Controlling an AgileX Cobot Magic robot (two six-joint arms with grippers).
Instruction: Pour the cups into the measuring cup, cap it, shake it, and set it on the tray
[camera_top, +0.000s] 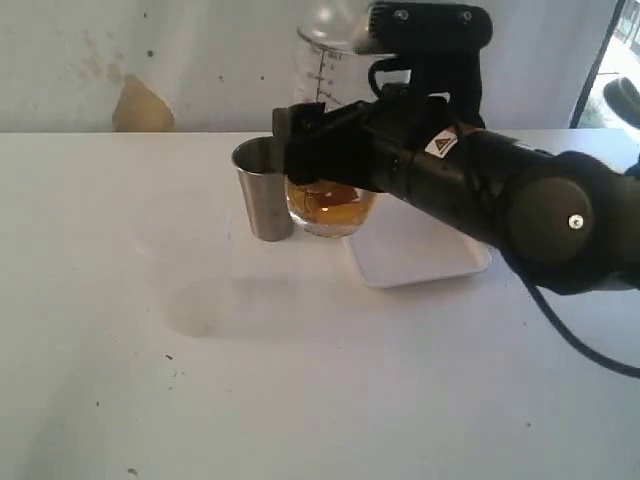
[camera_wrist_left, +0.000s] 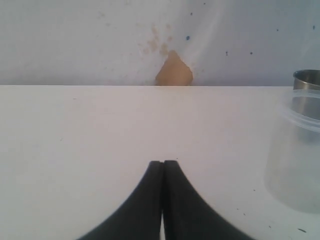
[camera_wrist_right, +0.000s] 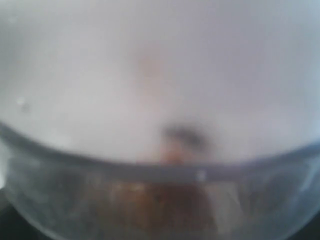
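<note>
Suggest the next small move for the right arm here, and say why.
Probably tilt the raised cup a little to shake it. The right claw appears to grip the tall clear plastic measuring cup, which holds amber liquid and is already raised off the table; shaking comes before traying.

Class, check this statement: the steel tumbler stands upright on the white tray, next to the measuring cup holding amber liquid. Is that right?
Not quite. The steel tumbler stands upright on the bare table, not on the white tray, which lies off to its side. It is indeed next to the measuring cup holding amber liquid. The exterior view shows this.
</note>
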